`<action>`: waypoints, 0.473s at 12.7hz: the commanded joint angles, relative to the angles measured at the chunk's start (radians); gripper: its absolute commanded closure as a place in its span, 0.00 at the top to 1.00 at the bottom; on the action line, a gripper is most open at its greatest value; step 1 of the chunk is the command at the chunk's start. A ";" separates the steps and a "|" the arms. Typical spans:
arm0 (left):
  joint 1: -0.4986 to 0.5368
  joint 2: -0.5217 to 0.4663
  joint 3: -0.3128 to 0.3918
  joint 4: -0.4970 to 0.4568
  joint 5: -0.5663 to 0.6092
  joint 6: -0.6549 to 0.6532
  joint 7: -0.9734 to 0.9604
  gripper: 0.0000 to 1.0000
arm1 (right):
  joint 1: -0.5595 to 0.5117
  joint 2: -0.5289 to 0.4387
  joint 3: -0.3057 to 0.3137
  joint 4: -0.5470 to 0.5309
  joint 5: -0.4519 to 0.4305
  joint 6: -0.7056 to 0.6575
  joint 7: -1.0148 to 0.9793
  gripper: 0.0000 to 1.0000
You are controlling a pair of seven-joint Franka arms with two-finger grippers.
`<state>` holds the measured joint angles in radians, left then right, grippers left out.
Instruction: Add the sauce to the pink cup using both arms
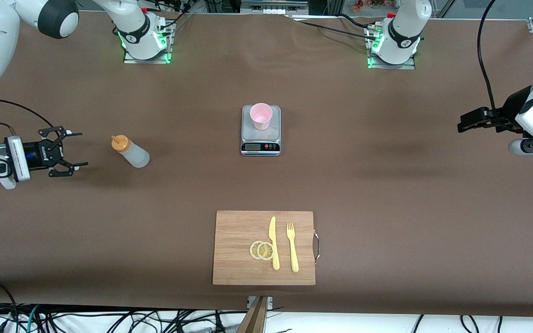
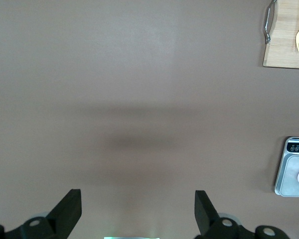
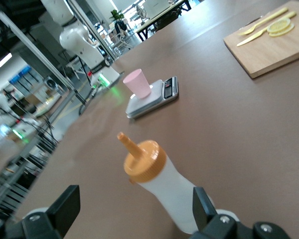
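Pink cup [image 1: 261, 116] upright on the platform of the digital scale [image 1: 260, 138] at mid-table; its inside shows plain pink in the front view, and I can make out no sauce in it, though a thin layer would be hard for me to see from here. The sauce bottle [image 1: 130, 151], clear-bodied with an orange nozzle cap, stands on the table toward the right arm's end, leaning in both the front and right wrist views, well apart from the cup and held by neither arm. I judge that this layout fits two stages alike: the bottle waiting to be taken up for pouring, or set back down after a pour too slight to show; the pictures do not settle which. The right gripper [image 1: 68, 154] is low over the table near the bottle, turned sideways so that its fingers point at the bottle, spread wide with nothing between them; in its wrist view the bottle [image 3: 159, 182] fills the space ahead of the two fingertips. The left gripper [image 2: 138, 209] is over bare table at the left arm's end, also spread apart and holding nothing, with the scale [image 2: 293, 169] at the edge of its view; this arm waits. A cutting board [image 1: 263, 247] with knife, fork and lemon slices lies nearer the front camera.
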<state>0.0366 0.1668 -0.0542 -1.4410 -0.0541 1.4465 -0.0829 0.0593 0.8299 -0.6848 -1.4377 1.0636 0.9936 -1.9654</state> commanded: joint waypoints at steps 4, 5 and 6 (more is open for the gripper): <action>-0.004 0.013 0.004 0.030 0.003 -0.017 0.022 1.00 | 0.028 -0.050 -0.009 0.034 0.024 -0.096 0.415 1.00; -0.004 0.013 0.004 0.030 0.003 -0.017 0.022 1.00 | 0.046 -0.104 -0.003 0.019 0.003 -0.046 0.500 1.00; -0.004 0.013 0.004 0.030 0.003 -0.017 0.022 1.00 | 0.045 -0.174 0.060 -0.007 -0.054 0.035 0.584 1.00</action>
<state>0.0366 0.1670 -0.0542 -1.4410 -0.0541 1.4464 -0.0829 0.0865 0.7733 -0.6799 -1.4026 1.0671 0.9399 -1.5222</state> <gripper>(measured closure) 0.000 0.000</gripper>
